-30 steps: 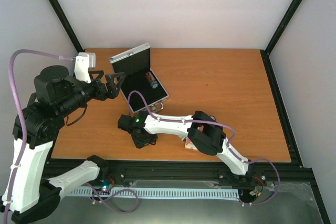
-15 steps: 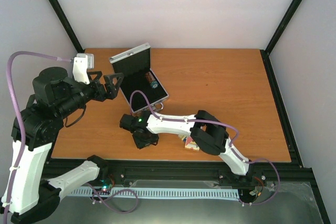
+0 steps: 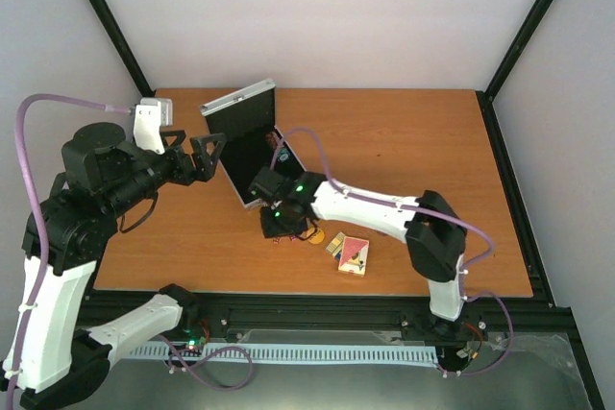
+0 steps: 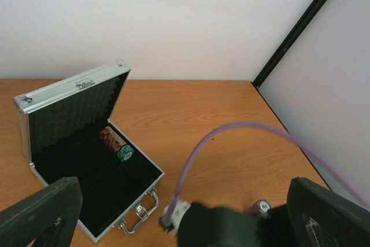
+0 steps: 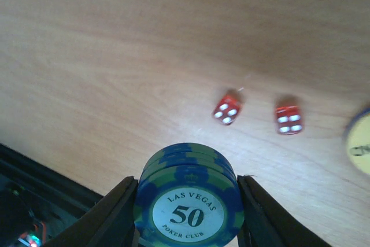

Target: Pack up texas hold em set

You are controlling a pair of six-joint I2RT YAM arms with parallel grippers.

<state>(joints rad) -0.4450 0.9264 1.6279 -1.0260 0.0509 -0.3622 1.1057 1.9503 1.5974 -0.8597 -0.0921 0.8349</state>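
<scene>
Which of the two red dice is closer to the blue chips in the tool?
The cornerwise die, left in the right wrist view; the other die lies nearer the yellow disc.

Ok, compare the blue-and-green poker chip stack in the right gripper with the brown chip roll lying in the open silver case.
Place: the blue-and-green stack is clamped in the right gripper; the brown roll lies inside the silver case. Colour: the stack is blue and green; the roll brown, one teal chip at its end. Both are round chips set face to face.
</scene>
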